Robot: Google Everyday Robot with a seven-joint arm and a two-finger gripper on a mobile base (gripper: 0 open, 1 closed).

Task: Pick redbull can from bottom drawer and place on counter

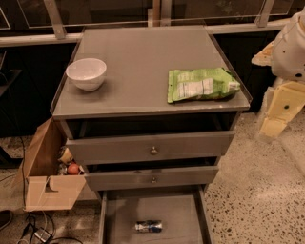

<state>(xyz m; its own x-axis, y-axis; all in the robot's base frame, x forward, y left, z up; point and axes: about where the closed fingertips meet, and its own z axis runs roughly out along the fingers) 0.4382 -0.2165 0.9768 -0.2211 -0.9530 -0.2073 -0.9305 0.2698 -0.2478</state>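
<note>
Dim, warm, yellowish light throughout. Across the top of the frame, dark glass panels [109, 12] set between slanted pale metal struts [55, 19], a light sill [28, 39] running below them at upper left and upper right. Under the sill, dark wall [33, 95] in shadow. Grey metal cabinet [143, 147] filling the centre. Speckled terrazzo floor [252, 200] at lower right, pale with dark flecks. At lower left, an open cardboard box [45, 190] just beside the cabinet, small items inside; black cables [28, 224] on the floor below it. Gripper [279, 112] at the right edge, midway up, beside the cabinet
</note>
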